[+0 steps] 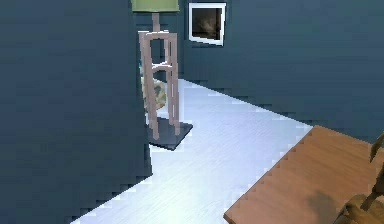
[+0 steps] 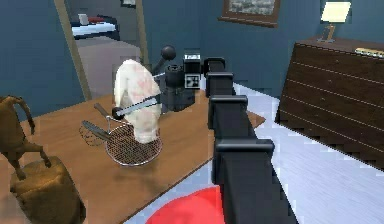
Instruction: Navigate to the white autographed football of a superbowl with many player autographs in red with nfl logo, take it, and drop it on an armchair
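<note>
The dark arm (image 2: 245, 170) reaches from the near edge across the wooden tabletop (image 2: 105, 185), bringing its hand (image 2: 130, 106) to the white football (image 2: 140, 85) standing upright at a wire basket (image 2: 130, 148), probably for the pick-up, though I cannot tell whether it has hold.

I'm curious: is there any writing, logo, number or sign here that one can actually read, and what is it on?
No text can be read.
White football: any writing on it is too blurred to read.
White squares on the arm: black marks, too small to read.
Framed picture on the wall: no legible text.
</note>
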